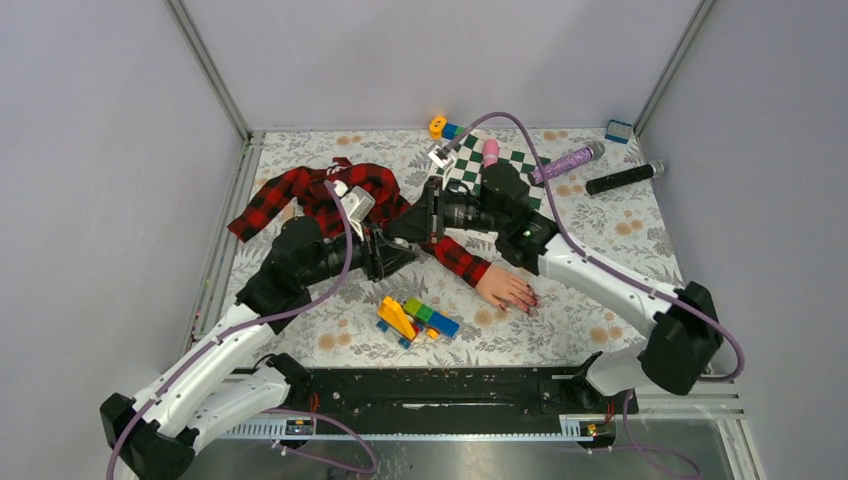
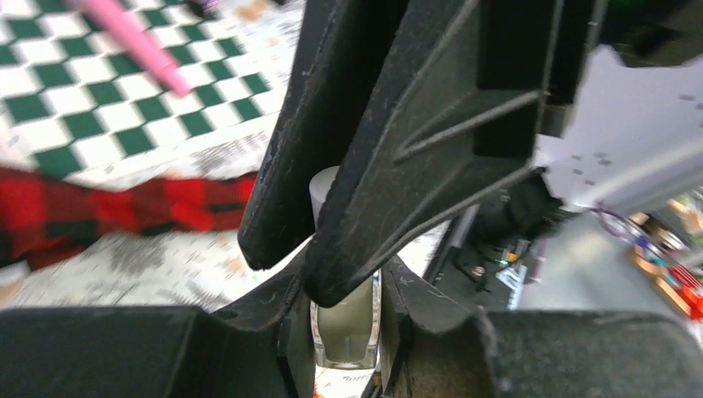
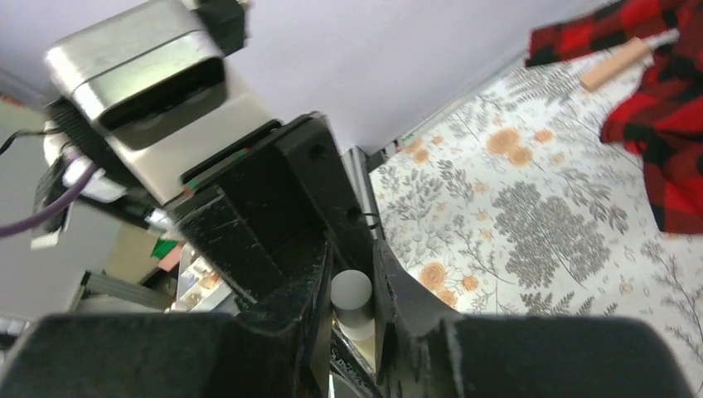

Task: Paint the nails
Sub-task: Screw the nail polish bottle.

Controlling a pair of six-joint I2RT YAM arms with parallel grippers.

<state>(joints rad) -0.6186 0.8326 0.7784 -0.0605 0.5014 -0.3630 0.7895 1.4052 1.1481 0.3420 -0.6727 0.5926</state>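
Left gripper is clamped on the little bottle, right gripper looks pinched on its cap, though it's cramped in there. I'd twist slowly, keeping the bottle upright, then head for the nails on the mannequin hand, right of centre toward the table's near edge.

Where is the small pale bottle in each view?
Top external: hidden where left gripper and right gripper meet, centre.
Left wrist: bottle bottom centre, between the left gripper's fingers.
Right wrist: only its cap, bottom centre.
Shared landmark: red plaid shirt, in all three.
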